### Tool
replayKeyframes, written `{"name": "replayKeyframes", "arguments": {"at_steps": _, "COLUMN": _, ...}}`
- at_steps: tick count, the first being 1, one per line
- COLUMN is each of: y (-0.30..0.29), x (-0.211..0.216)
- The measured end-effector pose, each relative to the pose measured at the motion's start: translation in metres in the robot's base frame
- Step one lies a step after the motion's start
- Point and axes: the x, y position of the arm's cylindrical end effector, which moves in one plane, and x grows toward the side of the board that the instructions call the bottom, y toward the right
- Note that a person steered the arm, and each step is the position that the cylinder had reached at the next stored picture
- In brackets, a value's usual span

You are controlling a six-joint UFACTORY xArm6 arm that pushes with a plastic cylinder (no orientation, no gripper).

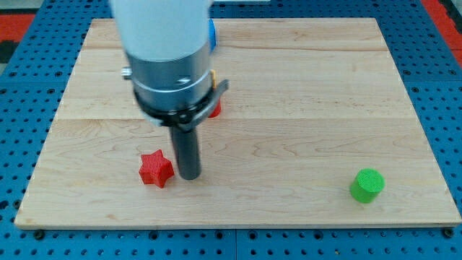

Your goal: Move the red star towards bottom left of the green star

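Observation:
The red star (pixel 156 168) lies on the wooden board (pixel 303 101) at the lower left of the view. My tip (pixel 189 176) rests on the board just to the right of the red star, very close to it or touching it. No green star shows in the view; the arm's wide body covers part of the board's upper left. The only green block in sight is a green cylinder (pixel 367 185) at the lower right, far from my tip.
A second red block (pixel 215 109) peeks out from behind the arm's body, right of the rod, its shape unclear. A sliver of a blue block (pixel 213 36) shows at the arm's right edge near the view's top. A blue pegboard surrounds the board.

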Motion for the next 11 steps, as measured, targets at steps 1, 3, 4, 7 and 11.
{"name": "replayKeyframes", "arguments": {"at_steps": 1, "y": -0.035, "x": 0.002}}
{"name": "replayKeyframes", "arguments": {"at_steps": 3, "y": -0.054, "x": 0.023}}
{"name": "replayKeyframes", "arguments": {"at_steps": 4, "y": -0.097, "x": 0.018}}
{"name": "replayKeyframes", "arguments": {"at_steps": 7, "y": -0.096, "x": -0.070}}
{"name": "replayKeyframes", "arguments": {"at_steps": 11, "y": -0.012, "x": -0.065}}
